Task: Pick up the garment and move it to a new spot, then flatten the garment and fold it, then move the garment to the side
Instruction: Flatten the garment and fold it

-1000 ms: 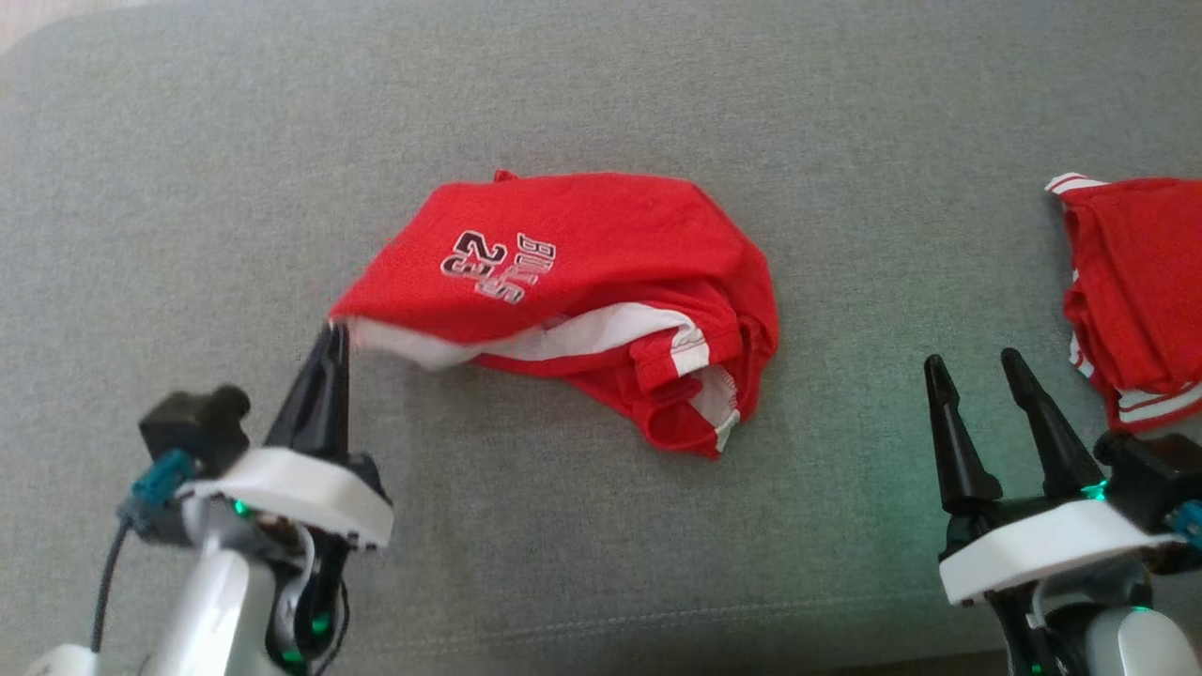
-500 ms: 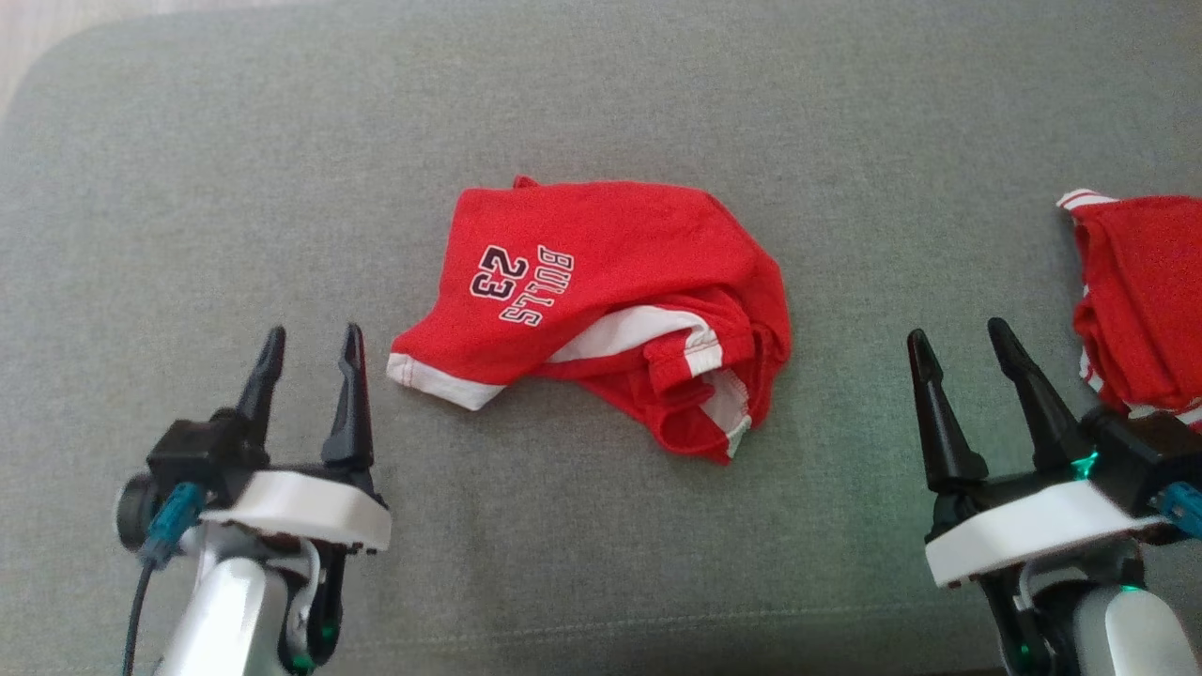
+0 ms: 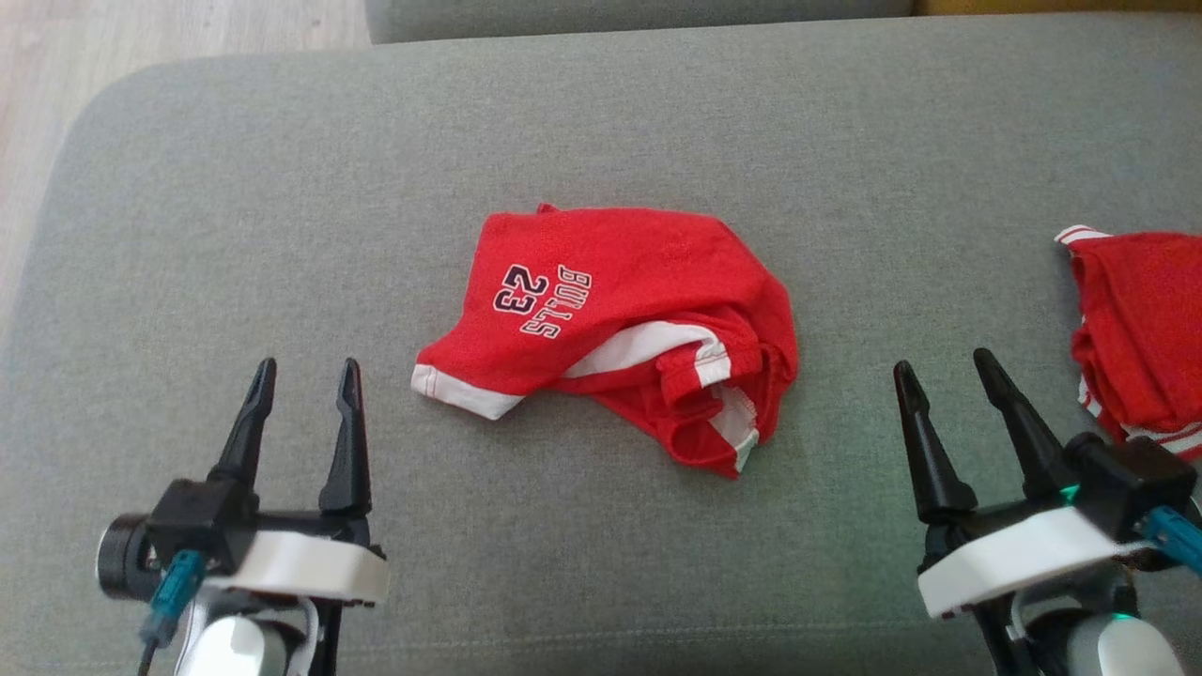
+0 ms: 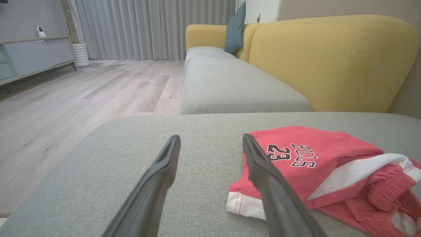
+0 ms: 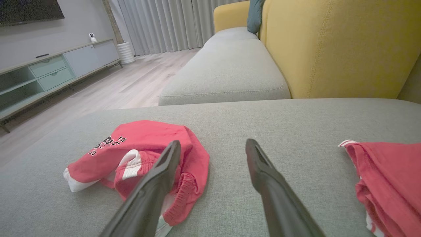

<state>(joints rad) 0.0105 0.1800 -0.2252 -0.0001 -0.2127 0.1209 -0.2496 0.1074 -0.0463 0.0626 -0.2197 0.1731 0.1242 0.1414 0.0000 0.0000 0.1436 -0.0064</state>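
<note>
The garment (image 3: 620, 319) is a pair of red shorts with white trim and "BULLS 23" print, lying crumpled in the middle of the grey cushion (image 3: 601, 122). It also lies right of my fingers in the left wrist view as the garment (image 4: 309, 164), and left of centre in the right wrist view as the garment (image 5: 138, 154). My left gripper (image 3: 302, 376) stands open at the lower left, just left of the shorts' white hem and apart from it. At the lower right my right gripper (image 3: 944, 368) is open and empty.
A second red garment (image 3: 1141, 329) with white stripes lies at the cushion's right edge, seen too as that garment (image 5: 388, 184). A yellow sofa back (image 4: 332, 59) rises behind. Wooden floor (image 3: 141, 38) lies beyond the cushion's left end.
My left gripper let go of the shorts' white hem, opened and drew back to the lower left. The hem dropped flat onto the cushion. The camera tilted, shifting the whole picture downward.
</note>
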